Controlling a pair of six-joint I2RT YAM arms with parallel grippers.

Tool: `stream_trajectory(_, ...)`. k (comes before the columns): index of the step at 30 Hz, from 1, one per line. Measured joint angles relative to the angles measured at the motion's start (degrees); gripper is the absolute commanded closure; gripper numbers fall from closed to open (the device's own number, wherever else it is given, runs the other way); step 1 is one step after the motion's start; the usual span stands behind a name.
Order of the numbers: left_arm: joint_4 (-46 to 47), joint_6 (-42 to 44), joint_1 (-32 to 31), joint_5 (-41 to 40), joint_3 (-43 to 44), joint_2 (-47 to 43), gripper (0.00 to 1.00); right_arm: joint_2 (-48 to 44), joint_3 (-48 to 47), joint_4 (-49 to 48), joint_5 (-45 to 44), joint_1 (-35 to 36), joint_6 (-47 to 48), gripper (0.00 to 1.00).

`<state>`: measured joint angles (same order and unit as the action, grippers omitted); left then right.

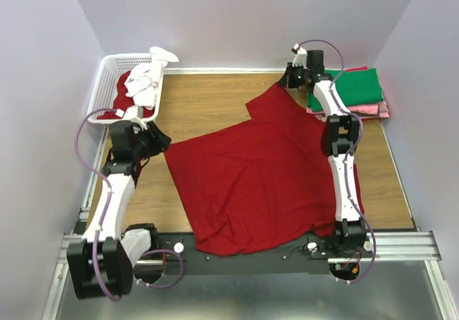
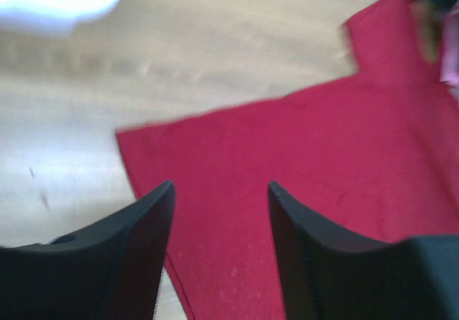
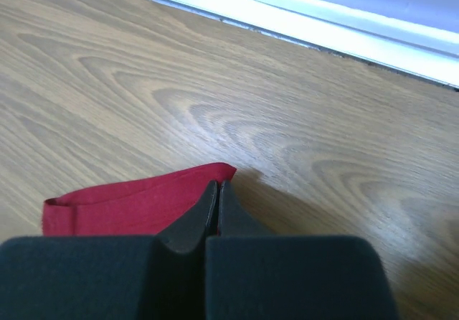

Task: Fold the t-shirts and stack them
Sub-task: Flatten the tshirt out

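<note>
A dark red t-shirt (image 1: 258,176) lies spread flat across the middle of the wooden table. My right gripper (image 1: 290,80) is shut on the shirt's far sleeve tip (image 3: 143,201), low over the wood near the back edge. My left gripper (image 1: 161,142) is open and empty, just above the shirt's left corner (image 2: 237,191), which shows beyond its left finger. Folded green (image 1: 351,87) and pink (image 1: 373,110) t-shirts are stacked at the back right. A white and a red t-shirt (image 1: 133,90) lie crumpled in the basket.
A white plastic lattice basket (image 1: 104,83) stands at the back left corner. The shirt's near hem hangs over the black front rail (image 1: 287,255). A white strip (image 3: 323,26) runs along the table's back edge by the wall.
</note>
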<state>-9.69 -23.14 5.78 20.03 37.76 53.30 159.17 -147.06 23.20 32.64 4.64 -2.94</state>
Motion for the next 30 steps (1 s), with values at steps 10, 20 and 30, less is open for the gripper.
stream_trajectory(10, -3.0, -4.4, -3.9, -15.1, 3.0, 23.6, 0.58, -5.8, 4.6, 0.0, 2.4, 0.2, -0.5, 1.00)
stream_trajectory(20, 0.3, -6.1, -4.3, -23.1, 7.9, 33.3, 0.56, -9.1, 9.3, 0.0, 4.6, 0.2, -0.7, 1.00)
stream_trajectory(30, 2.1, -5.8, -5.3, -23.5, 12.2, 41.3, 0.62, -10.6, 13.1, 0.1, 5.7, 0.2, -1.1, 1.00)
